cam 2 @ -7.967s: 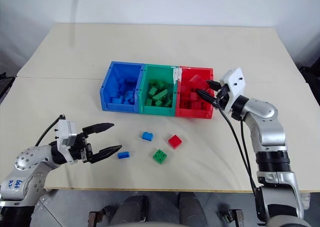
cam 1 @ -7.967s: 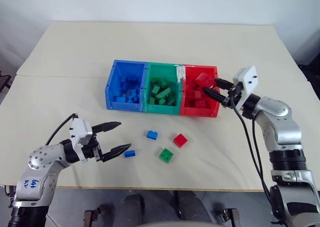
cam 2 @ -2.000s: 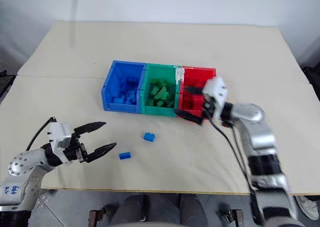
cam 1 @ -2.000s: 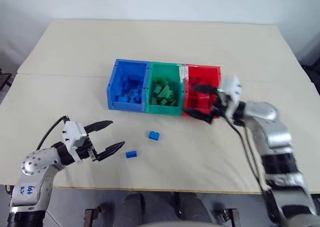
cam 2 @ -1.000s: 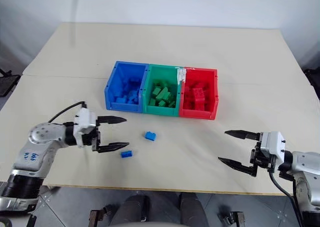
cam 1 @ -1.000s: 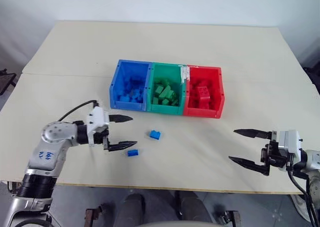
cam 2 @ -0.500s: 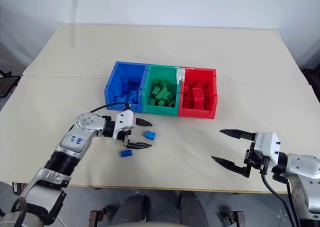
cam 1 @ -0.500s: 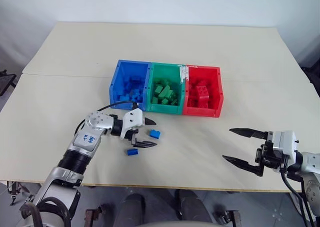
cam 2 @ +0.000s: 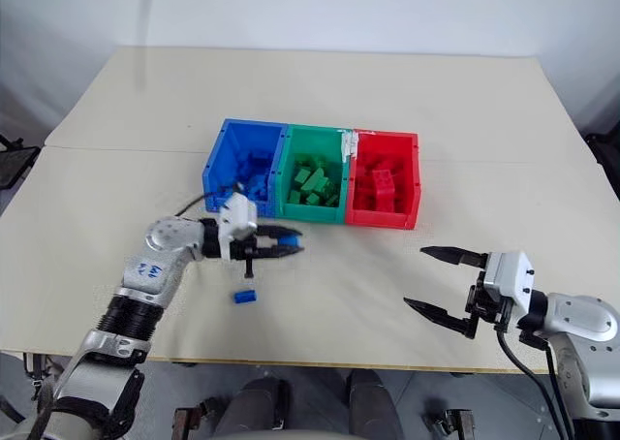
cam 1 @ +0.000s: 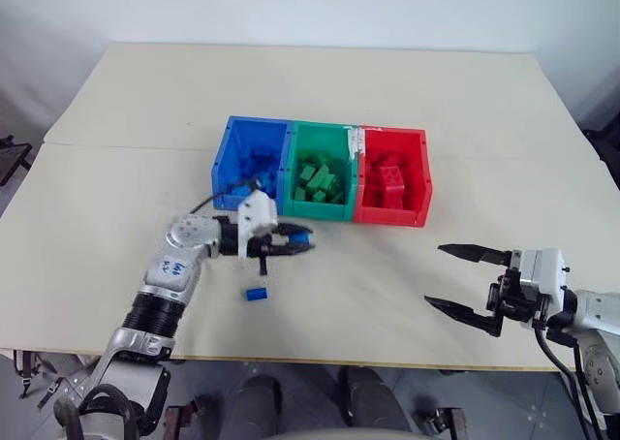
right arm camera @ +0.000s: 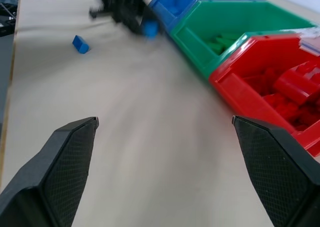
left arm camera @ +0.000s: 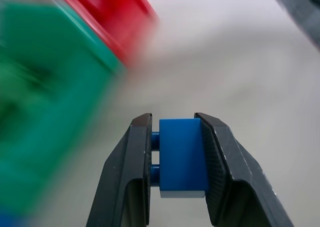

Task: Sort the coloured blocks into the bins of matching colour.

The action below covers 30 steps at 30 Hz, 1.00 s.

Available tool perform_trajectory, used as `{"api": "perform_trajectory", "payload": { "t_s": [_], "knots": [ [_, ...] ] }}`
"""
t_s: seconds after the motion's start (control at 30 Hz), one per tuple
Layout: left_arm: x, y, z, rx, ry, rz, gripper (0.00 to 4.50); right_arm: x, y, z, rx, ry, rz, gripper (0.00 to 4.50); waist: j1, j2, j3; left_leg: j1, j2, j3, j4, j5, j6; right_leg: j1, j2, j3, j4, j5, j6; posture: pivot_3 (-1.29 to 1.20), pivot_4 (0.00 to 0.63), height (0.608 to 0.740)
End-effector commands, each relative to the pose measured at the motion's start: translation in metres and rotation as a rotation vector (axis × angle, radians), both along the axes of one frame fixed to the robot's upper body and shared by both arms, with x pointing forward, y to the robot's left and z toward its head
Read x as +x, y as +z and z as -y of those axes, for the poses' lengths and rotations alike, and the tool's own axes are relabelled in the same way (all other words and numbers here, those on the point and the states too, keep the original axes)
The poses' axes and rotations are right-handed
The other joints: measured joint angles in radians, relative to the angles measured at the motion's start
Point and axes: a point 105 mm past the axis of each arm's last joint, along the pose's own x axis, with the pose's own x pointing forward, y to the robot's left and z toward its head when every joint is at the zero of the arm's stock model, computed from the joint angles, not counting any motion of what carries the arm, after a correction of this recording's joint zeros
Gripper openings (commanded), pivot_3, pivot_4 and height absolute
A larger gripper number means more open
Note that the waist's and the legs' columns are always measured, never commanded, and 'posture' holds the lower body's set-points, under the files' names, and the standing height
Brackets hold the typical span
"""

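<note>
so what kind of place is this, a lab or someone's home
Probably a lab or test room: a bare beige table against plain white walls, three joined sorting bins, and a loose blue brick laid out for a robot exercise.

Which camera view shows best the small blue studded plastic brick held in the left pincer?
The left wrist view: the small blue studded plastic brick sits clamped between both black fingers. In the head views and right wrist view it is a tiny blue spot.
</note>
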Motion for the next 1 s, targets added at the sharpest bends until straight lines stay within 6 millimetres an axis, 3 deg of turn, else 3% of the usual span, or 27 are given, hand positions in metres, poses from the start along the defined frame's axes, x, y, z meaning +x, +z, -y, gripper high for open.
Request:
{"api": "perform_trajectory", "payload": {
  "t_s": [0.03, 0.13, 0.27, 0.37, 0.47, 0.63, 0.7, 0.93, 1.0],
  "knots": [
    [0.016, 0.056, -0.017, -0.135, 0.12, 0.101, 0.94, 0.001, 0.004, 0.0, 0.001, 0.002, 0.025, 4.5, 0.0, 0.0, 0.0, 0.0, 0.0, 0.0, 0.0, 0.0, 0.0, 0.0, 0.0, 0.0, 0.0, 0.0, 0.0, 0.0, 0.15, 0.74],
    [0.037, 0.077, -0.026, -0.166, 0.229, 0.1, 0.94, 0.003, 0.004, -0.001, 0.002, 0.003, 0.027, 4.5, 0.006, -0.001, 0.001, 0.0, -0.001, 0.0, 0.001, 0.0, 0.0, 0.0, 0.001, -0.001, 0.0, 0.0, 0.001, 0.0, 0.15, 0.74],
    [0.072, 0.084, -0.039, -0.129, 0.412, 0.11, 0.94, 0.005, 0.004, -0.003, 0.004, 0.009, 0.031, 4.5, 0.017, -0.001, 0.001, 0.0, -0.003, 0.0, 0.001, 0.0, 0.0, 0.0, 0.001, 0.0, -0.001, 0.001, 0.002, 0.0, 0.15, 0.74],
    [0.085, 0.086, -0.046, -0.144, 0.475, 0.081, 0.94, 0.007, 0.006, -0.003, 0.005, 0.01, 0.035, 4.5, 0.018, -0.002, 0.001, -0.001, -0.003, 0.001, 0.001, 0.0, 0.0, -0.001, 0.001, 0.0, -0.001, 0.001, 0.002, 0.0, 0.15, 0.74],
    [0.087, 0.075, -0.046, -0.094, 0.457, 0.037, 1.85, 0.007, 0.007, -0.002, 0.003, 0.006, 0.039, 4.5, 0.022, -0.003, 0.001, -0.001, -0.002, 0.001, 0.001, 0.0, 0.0, -0.001, 0.001, 0.0, -0.001, 0.001, 0.002, 0.0, 0.15, 0.74],
    [0.068, 0.071, -0.046, -0.108, 0.327, 0.047, 3.44, 0.009, 0.006, -0.003, 0.007, 0.01, 0.04, 4.5, 0.021, -0.003, 0.002, -0.002, -0.003, 0.001, 0.001, 0.0, 0.0, -0.001, 0.001, 0.0, -0.002, 0.001, 0.002, 0.0, 0.15, 0.74],
    [0.055, 0.069, -0.059, -0.091, 0.303, 0.073, 4.03, 0.009, 0.006, -0.006, 0.012, 0.029, 0.037, 4.5, 0.018, -0.003, 0.002, -0.002, -0.002, 0.001, 0.0, 0.0, 0.0, -0.002, 0.001, 0.0, -0.002, 0.001, 0.002, 0.0, 0.15, 0.74],
    [0.004, 0.05, -0.128, -0.04, 0.358, 0.103, 4.03, 0.018, 0.021, -0.019, 0.121, 0.056, 0.083, 4.5, -0.008, -0.003, 0.002, -0.001, 0.003, 0.001, -0.001, 0.0, 0.0, -0.002, -0.002, 0.001, -0.001, 0.001, 0.001, 0.0, 0.15, 0.74],
    [-0.01, 0.042, -0.149, -0.034, 0.417, 0.089, 4.4, 0.02, 0.027, -0.026, 0.163, 0.068, 0.1, 4.5, -0.005, -0.003, 0.002, -0.001, 0.003, 0.001, -0.001, 0.0, -0.001, -0.002, -0.003, 0.001, -0.001, 0.001, 0.001, 0.0, 0.15, 0.74]
  ]
}}
